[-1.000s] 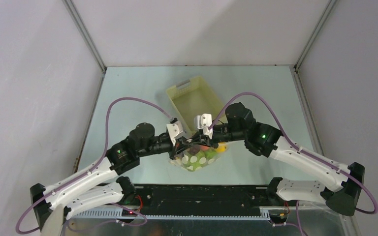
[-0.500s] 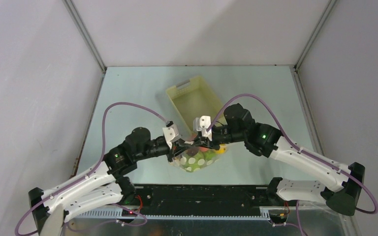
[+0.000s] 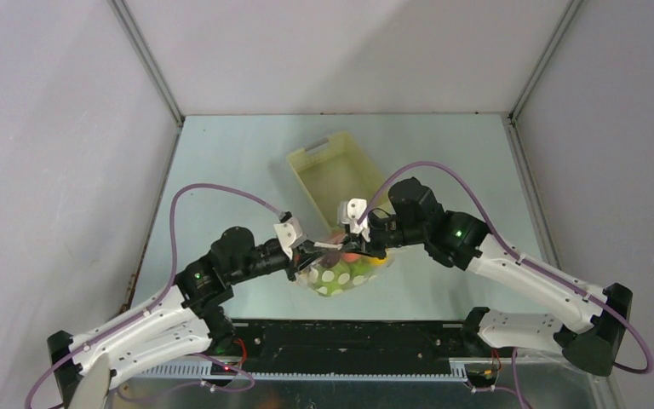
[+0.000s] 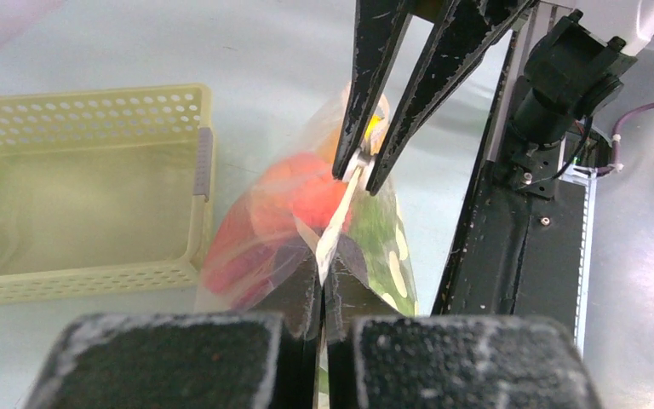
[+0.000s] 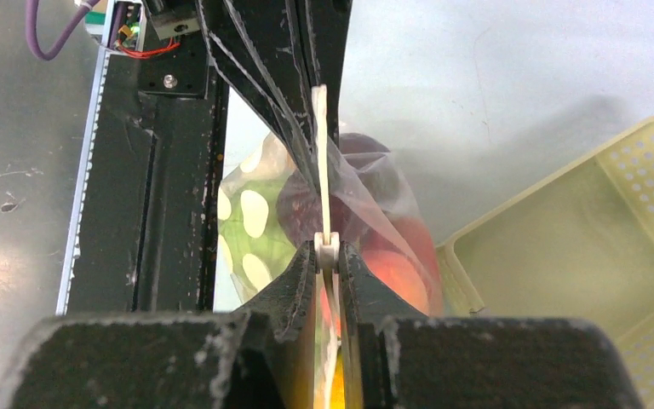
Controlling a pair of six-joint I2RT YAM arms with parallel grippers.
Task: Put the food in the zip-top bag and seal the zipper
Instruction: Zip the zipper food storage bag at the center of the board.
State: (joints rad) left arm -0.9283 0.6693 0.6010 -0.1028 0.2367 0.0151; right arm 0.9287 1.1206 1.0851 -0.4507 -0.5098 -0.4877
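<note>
Around: pale yellow basket (image 3: 334, 170) sits just behind the bag, its near corner close to the R wrist. Black base rail (image 3: 349, 336) runs along the near table (image 3: 221, 162) edge, just in front of the bag. Purple cables (image 3: 221, 192) arc over both arms, apart from the bag.

zip-top bag (image 3: 338, 279) is near the table's near edge, betw the two claws, hanging mouth-up from its top strip. Can't tell if the bottom touches the table.

food (image 4: 306, 200) is inside: red/orange pcs on the basket side, green twd the rail side, yellow at the R end.

zipper (image 5: 321, 162) long axis runs claw to claw, roughly L-R in the top view, taut, edge-up.

left gripper (image 4: 322, 285) is fully clamped on one end of the strip. right gripper (image 5: 328, 254) is pinched narrow on the other end. Fingers of the two point at each other along the strip.
</note>
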